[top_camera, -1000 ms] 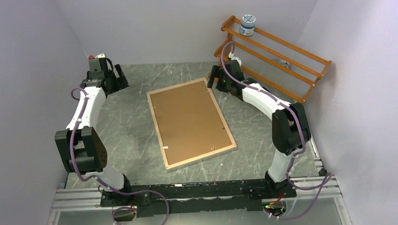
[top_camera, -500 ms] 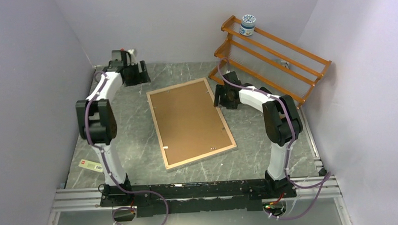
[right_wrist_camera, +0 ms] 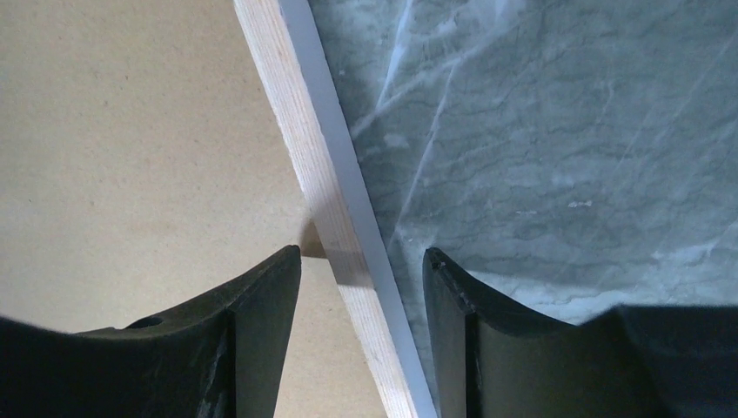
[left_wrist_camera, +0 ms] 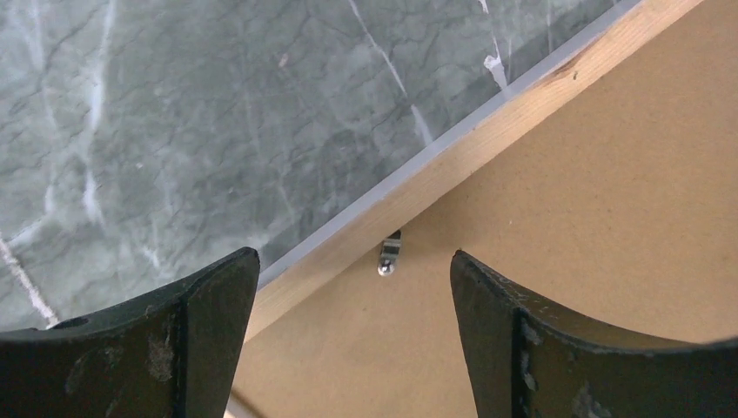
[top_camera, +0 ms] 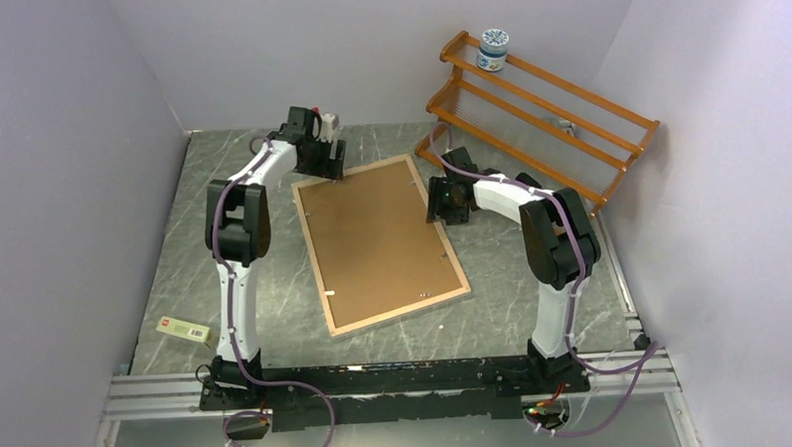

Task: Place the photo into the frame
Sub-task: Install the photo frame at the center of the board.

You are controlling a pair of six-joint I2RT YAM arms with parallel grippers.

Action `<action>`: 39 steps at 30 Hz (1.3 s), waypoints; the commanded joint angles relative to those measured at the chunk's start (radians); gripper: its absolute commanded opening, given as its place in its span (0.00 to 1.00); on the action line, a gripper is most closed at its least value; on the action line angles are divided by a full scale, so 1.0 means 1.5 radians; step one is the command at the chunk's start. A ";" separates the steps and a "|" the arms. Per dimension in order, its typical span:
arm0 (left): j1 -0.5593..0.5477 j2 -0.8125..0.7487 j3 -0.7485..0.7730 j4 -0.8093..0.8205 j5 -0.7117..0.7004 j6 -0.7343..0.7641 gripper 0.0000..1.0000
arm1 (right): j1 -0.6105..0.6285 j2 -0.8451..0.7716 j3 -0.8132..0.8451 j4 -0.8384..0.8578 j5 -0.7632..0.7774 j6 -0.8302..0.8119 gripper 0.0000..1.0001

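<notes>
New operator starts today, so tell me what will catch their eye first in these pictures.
A large frame lies face down in the middle of the table, its brown backing panel up. The left gripper and the right gripper hang over its far-left corner and right edge, jaws open. An orange rack stands far right, a jar on top.

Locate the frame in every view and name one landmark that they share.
Top external: the frame lies back-up in the middle of the picture, slightly rotated.
Left wrist: the frame's wooden rim crosses diagonally from lower left to upper right.
Right wrist: the rim runs from top centre down to the bottom edge.
Shared landmark: the brown backing panel inside the rim.
</notes>
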 commanded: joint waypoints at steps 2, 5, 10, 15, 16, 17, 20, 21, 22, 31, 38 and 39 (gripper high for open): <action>-0.024 0.040 0.045 0.010 -0.096 0.051 0.86 | 0.004 -0.016 -0.031 0.013 -0.021 0.010 0.57; -0.031 0.056 0.045 0.020 -0.136 0.065 0.85 | 0.004 -0.016 -0.037 0.015 -0.022 0.014 0.56; -0.038 0.072 0.049 0.023 -0.181 0.103 0.74 | 0.004 -0.012 -0.036 0.013 -0.015 0.020 0.55; -0.040 0.057 0.019 0.029 -0.166 0.133 0.60 | 0.005 -0.007 -0.030 0.011 -0.010 0.026 0.55; -0.040 0.053 0.014 0.028 -0.158 0.136 0.57 | 0.004 -0.005 -0.029 0.012 -0.010 0.027 0.55; -0.040 0.050 0.009 0.027 -0.148 0.142 0.55 | 0.004 -0.004 -0.028 0.012 -0.010 0.029 0.54; -0.040 0.042 -0.002 0.021 -0.122 0.158 0.54 | 0.004 0.000 -0.026 0.011 -0.013 0.033 0.54; -0.039 0.042 -0.004 0.015 -0.115 0.164 0.58 | 0.004 0.000 -0.026 0.012 -0.013 0.034 0.54; -0.039 0.042 -0.002 0.009 -0.102 0.169 0.64 | 0.004 -0.001 -0.026 0.012 -0.012 0.035 0.54; -0.001 0.066 0.073 -0.108 0.070 0.159 0.70 | 0.004 0.002 -0.032 0.011 -0.008 0.036 0.54; 0.012 0.077 0.082 -0.119 0.081 0.136 0.58 | 0.005 0.004 -0.031 0.012 -0.009 0.034 0.54; 0.011 0.078 0.080 -0.107 0.067 0.128 0.55 | 0.004 0.004 -0.030 0.012 -0.010 0.032 0.54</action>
